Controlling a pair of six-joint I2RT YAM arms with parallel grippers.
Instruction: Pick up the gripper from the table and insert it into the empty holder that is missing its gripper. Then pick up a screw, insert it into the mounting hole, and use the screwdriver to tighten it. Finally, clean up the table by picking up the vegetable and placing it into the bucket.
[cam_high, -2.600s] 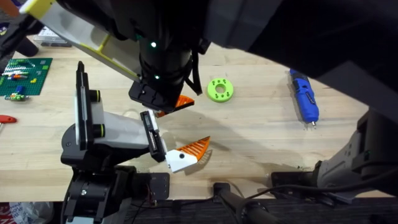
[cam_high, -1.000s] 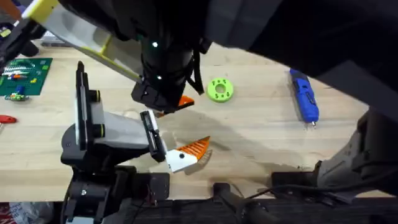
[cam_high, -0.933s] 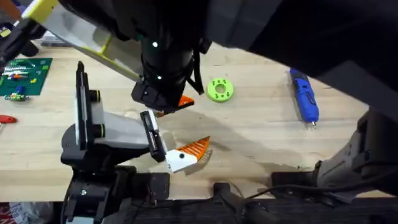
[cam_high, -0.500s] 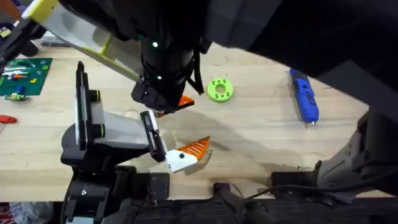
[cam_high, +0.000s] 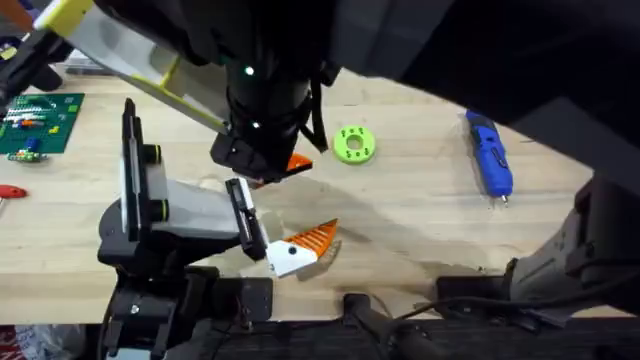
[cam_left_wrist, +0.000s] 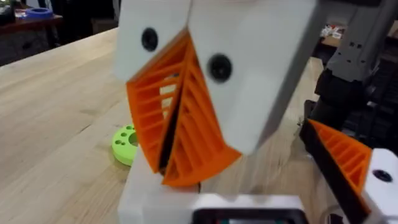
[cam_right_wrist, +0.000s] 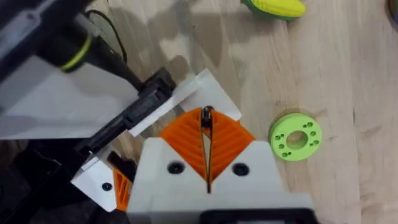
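Right claw (cam_right_wrist: 206, 114): orange ribbed pads pressed together. There is a small dark bit at the tip seam, but I can't tell what it is.

- **Right wrist view:** looks straight down. The tips sit over a white block (cam_right_wrist: 214, 93) that butts against the holder's black end plate. Vegetable (cam_right_wrist: 277, 7) lies on the desk past the claw, well apart from it.
- **Overhead:** the arm's dark bulk covers that part of the desk, so the vegetable and the white block are hidden there. Holder (cam_high: 190, 212) is my left claw, held up by the left arm at the near left edge. An orange ribbed finger on a white base (cam_high: 305, 243) is at its end plate, on the near side. The right claw hangs at the far side of the same plate. Screwdriver (cam_high: 489, 158) lies far right on the desk (cam_high: 420, 220), tip toward the near edge, untouched. Lime-green disc (cam_high: 353, 144) is just right of the claw. Green brick baseplate (cam_high: 35, 122) is at the far left.
- **Left wrist view:** shows the right claw side-on, pointing down, tips meeting the white block. The disc is behind it.

Left claw: open.
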